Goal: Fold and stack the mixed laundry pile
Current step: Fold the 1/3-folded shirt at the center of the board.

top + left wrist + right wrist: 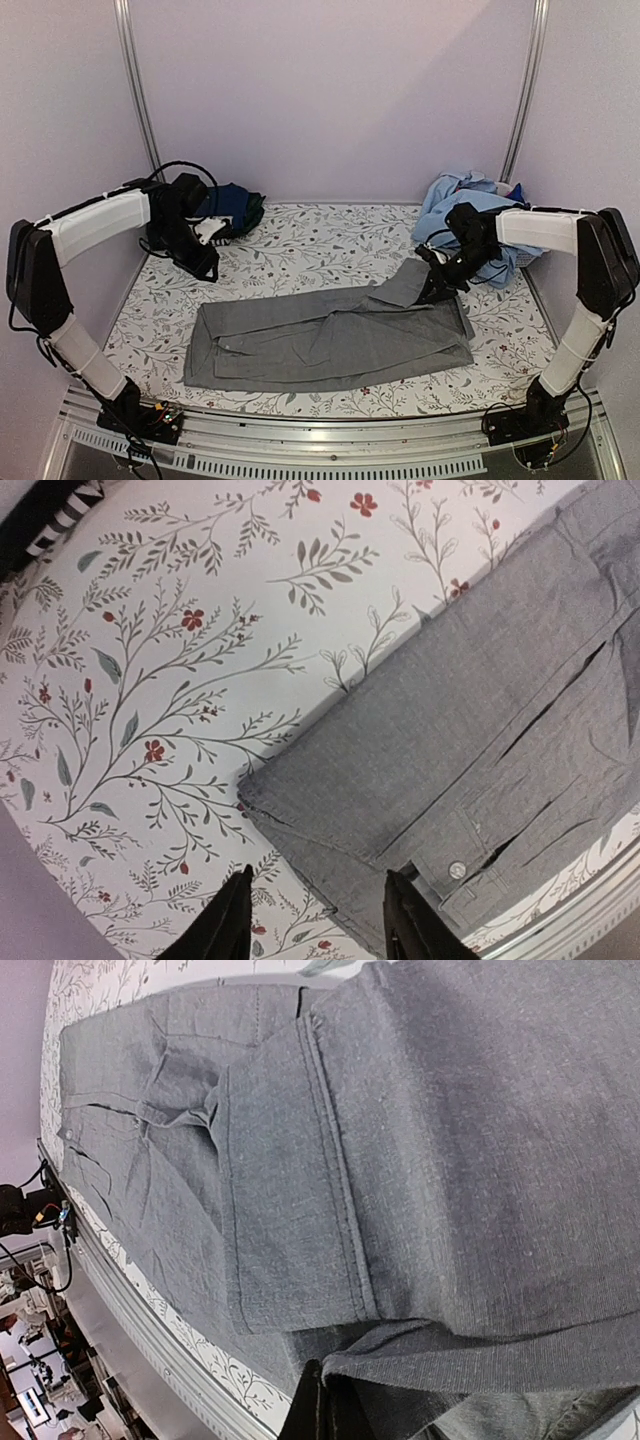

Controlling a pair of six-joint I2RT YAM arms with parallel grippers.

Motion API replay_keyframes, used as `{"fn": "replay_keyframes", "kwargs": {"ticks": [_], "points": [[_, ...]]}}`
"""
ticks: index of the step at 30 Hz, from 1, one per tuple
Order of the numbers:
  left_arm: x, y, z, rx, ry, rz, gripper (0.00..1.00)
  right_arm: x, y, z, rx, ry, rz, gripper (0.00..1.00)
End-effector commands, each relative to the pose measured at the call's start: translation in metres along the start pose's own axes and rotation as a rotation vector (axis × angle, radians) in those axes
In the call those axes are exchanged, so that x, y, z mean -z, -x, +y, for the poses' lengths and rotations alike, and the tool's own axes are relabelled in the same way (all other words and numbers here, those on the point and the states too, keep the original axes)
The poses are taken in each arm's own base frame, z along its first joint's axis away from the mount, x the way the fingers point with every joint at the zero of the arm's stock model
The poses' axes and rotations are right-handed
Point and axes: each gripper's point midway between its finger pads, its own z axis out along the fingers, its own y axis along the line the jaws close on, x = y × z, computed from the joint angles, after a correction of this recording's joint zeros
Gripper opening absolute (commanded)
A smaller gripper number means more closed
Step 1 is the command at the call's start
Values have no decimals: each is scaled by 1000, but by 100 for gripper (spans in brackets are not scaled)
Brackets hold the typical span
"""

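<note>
Soft, even overhead light with a lilac cast
The top view is bright and sharp, with faint shadows on the counter [320,240]. The left hand [315,922] blurs at its frame's edge; the grey garment [450,1160] looks dimmer, shadowed under folds.

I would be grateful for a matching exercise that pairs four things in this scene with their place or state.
Column one:
1. grey garment
2. light blue pile
3. left hand
4. right hand

Column two:
a. shut on a raised edge of grey cloth
b. heaped at the far right corner
c. open, holding nothing
d. lying across the middle of the floral sheet

Pairs: 1-d, 2-b, 3-c, 4-a.
</note>
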Motion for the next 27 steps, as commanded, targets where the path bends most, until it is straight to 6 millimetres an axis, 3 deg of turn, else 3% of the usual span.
{"fn": "replay_keyframes", "kwargs": {"ticks": [1,5,9,12,16,20,22,23,24,27], "points": [[23,36,-1,22,3,-135,46,-24,-24,-2,-9,6,105,0],[16,52,-15,136,-97,-134,44,-31,-33,-15,-47,-49,134,0],[-13,53,-42,211,-232,-116,39,-37,-42,-24,-85,-76,160,0],[-38,41,-50,261,-275,-98,39,-38,-40,-19,-94,-47,157,16],[-52,39,-49,285,-269,-130,41,-6,-5,-2,-4,-78,12,36],[-13,74,-37,278,-224,-324,48,35,31,19,110,-117,-160,41],[22,95,-30,275,-200,-472,60,44,40,30,156,-122,-219,43],[42,104,-27,275,-191,-554,72,46,42,33,181,-138,-230,44],[63,115,-21,283,-170,-651,97,44,41,36,199,-157,-220,46],[104,121,-9,361,-188,-821,100,21,31,44,283,-197,-140,48]]}}
